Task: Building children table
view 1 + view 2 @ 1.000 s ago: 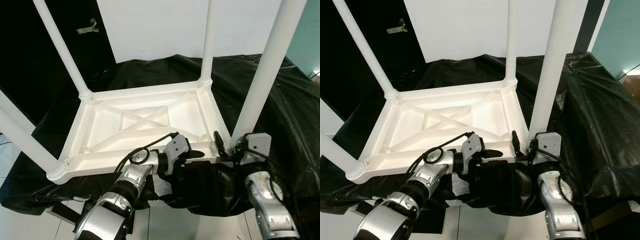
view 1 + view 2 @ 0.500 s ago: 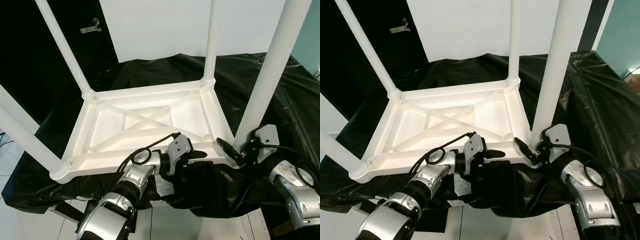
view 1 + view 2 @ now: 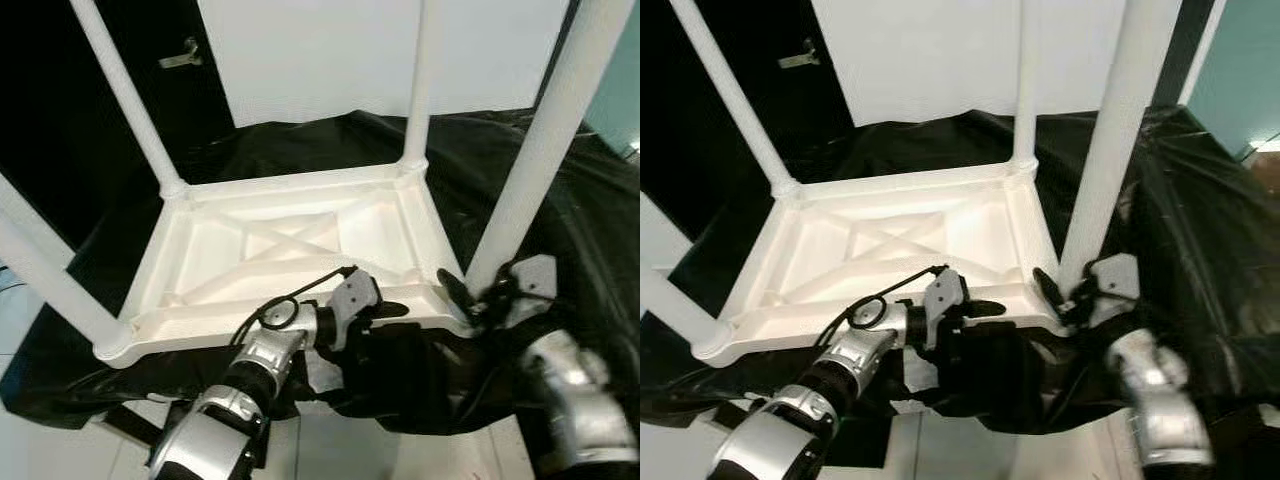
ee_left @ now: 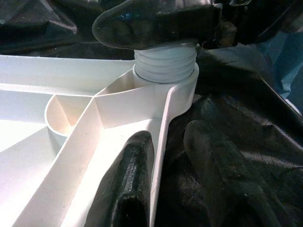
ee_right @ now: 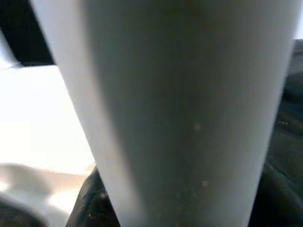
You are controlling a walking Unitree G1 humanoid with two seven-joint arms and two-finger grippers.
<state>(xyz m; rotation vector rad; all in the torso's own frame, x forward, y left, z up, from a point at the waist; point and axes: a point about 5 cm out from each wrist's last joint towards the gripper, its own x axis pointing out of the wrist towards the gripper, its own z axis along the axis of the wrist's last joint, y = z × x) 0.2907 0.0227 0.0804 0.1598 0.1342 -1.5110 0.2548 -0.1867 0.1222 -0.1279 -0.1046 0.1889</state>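
Observation:
A white children's table [image 3: 290, 184] lies upside down on black cloth, its four legs pointing up. My left gripper [image 3: 390, 310] is at the near rim and stands open: in the left wrist view one finger [image 4: 135, 179] rests inside the rim wall and the other lies outside on the cloth. My right gripper [image 3: 468, 296] is at the foot of the near right leg [image 3: 540, 140], shut on it just above the threaded collar [image 4: 165, 66]. One of its fingers [image 4: 156, 23] lies across the leg. In the right wrist view that leg [image 5: 180, 104] is very close.
Three more legs stand at the far left [image 3: 125, 95], far right [image 3: 420, 80] and near left [image 3: 40, 270]. The black cloth [image 3: 590, 230] drapes over the support's edges. A white panel [image 3: 330, 50] and a dark door with a handle [image 3: 178, 55] stand behind.
My right arm swung its wrist out to the right of the leg and now sits blurred at the leg's foot. The left gripper has stayed on the rim.

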